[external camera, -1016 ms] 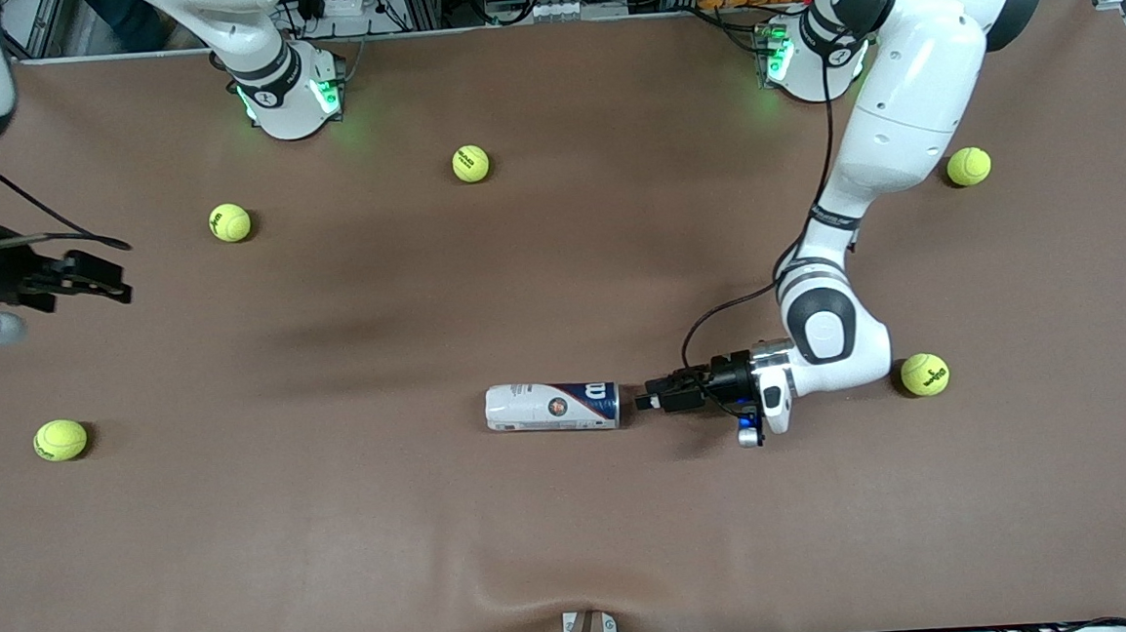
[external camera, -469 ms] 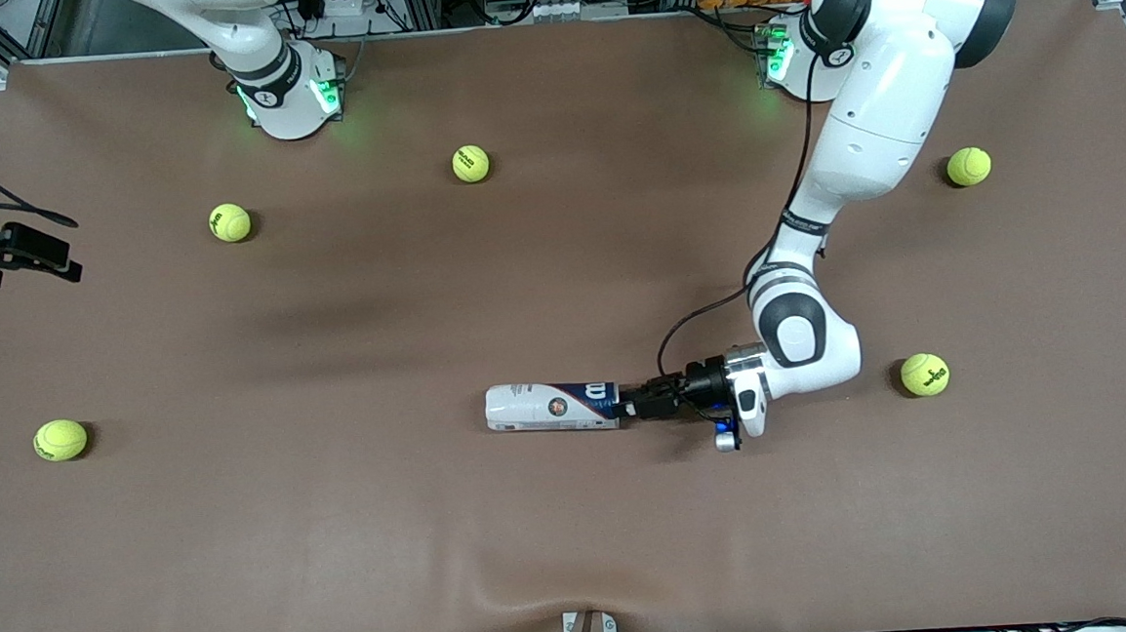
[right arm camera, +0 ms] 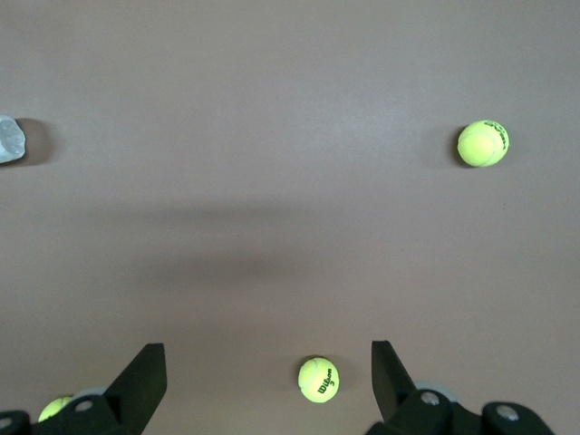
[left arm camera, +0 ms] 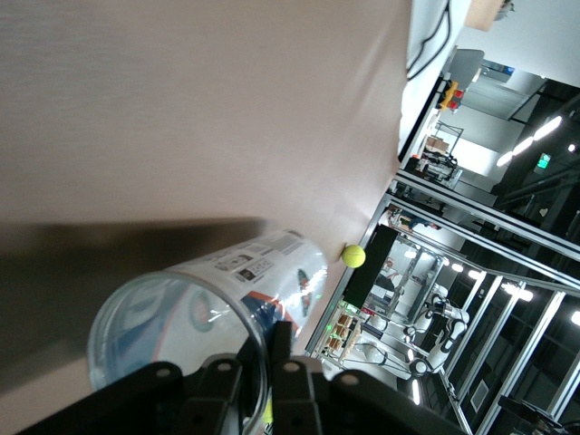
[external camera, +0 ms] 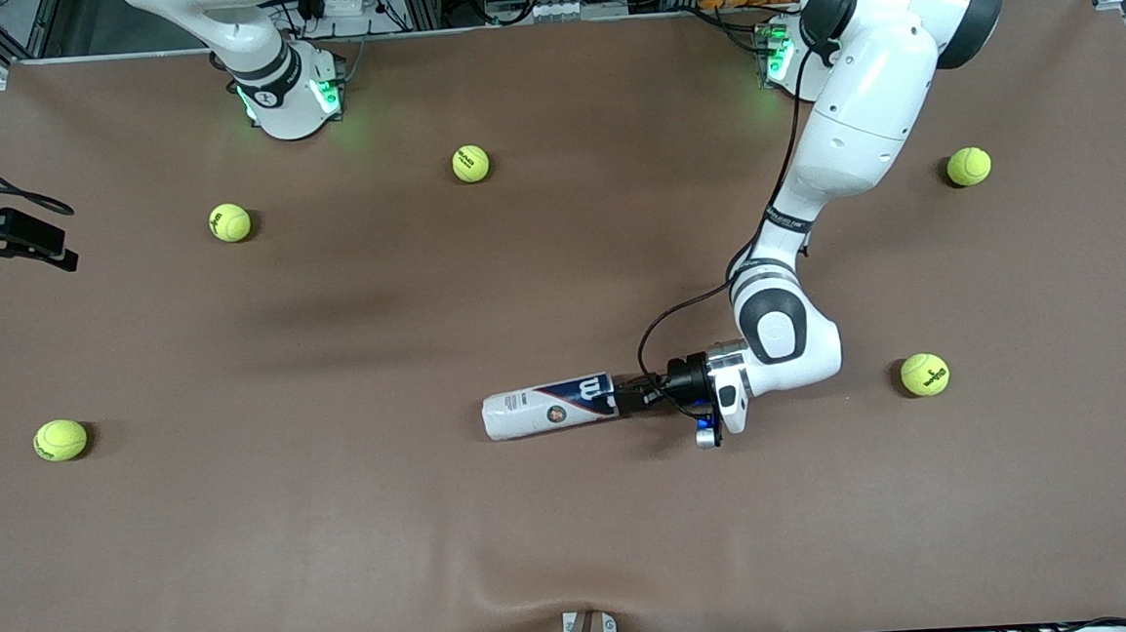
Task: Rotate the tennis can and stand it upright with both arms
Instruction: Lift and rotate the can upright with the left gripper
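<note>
Surface: a brown table (external camera: 341, 525) filled nearly the whole front frame, with metal framing and cables along the top edge.
Tennis can: the tennis can (external camera: 549, 408) lay on its side just below the centre of the front frame, its dark-blue end raised slightly toward the left gripper and its white end lower in the frame. In the left wrist frame the tennis can (left arm camera: 208, 313) filled the lower left, open mouth toward the camera.
Left gripper: the left gripper (external camera: 630, 398) sat at the can's dark-blue end, right of centre in the front frame. In the left wrist frame the left gripper (left arm camera: 256, 385) had its fingers (left arm camera: 281, 358) pinched on the clear rim, one inside the mouth and one outside.
Right gripper: the right gripper (external camera: 51, 248) waited at the upper left edge of the front frame, over the table's right-arm end. In the right wrist frame the right gripper (right arm camera: 268, 381) had its fingers spread wide with nothing between them.
Tennis balls: five tennis balls were scattered: one (external camera: 471, 163) top centre, one (external camera: 230, 222) upper left, one (external camera: 60, 440) lower left, one (external camera: 968, 166) upper right, one (external camera: 924, 374) at the right, level with the can.
</note>
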`<action>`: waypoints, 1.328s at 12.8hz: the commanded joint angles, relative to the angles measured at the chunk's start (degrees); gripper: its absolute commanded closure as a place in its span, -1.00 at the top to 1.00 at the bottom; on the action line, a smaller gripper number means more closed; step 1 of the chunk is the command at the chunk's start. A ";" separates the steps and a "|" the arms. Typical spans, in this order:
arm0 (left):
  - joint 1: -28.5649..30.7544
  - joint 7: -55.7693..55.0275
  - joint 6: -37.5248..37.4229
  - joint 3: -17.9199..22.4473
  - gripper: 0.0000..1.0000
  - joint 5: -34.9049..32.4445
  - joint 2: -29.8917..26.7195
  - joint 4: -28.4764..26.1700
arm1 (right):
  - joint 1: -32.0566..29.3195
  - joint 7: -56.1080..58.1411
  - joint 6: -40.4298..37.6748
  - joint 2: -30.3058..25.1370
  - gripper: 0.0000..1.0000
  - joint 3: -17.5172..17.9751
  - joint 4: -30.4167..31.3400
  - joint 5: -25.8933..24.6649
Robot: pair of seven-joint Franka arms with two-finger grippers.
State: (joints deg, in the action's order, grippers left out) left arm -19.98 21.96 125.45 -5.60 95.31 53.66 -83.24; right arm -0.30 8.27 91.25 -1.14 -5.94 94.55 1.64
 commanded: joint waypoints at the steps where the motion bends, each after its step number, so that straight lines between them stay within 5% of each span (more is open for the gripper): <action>1: -0.59 -0.77 1.37 0.85 -1.00 -5.72 -4.16 -0.17 | 1.00 3.77 0.42 -1.05 1.00 -1.00 0.55 0.56; 8: -0.94 -25.80 1.29 0.06 -1.00 -36.22 -15.32 -0.17 | 0.83 -5.37 -2.91 -0.35 1.00 -1.00 -2.44 1.17; 17: -12.35 -55.60 -0.55 0.15 -1.00 -79.19 -24.47 -0.17 | 1.00 -5.37 -3.18 -0.26 1.00 -0.91 -2.88 1.00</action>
State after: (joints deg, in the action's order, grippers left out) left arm -29.80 -29.29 125.67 -6.13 21.64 31.35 -81.90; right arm -0.20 3.93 88.95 -1.16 -6.08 92.35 1.70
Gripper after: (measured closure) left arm 0.956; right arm 0.000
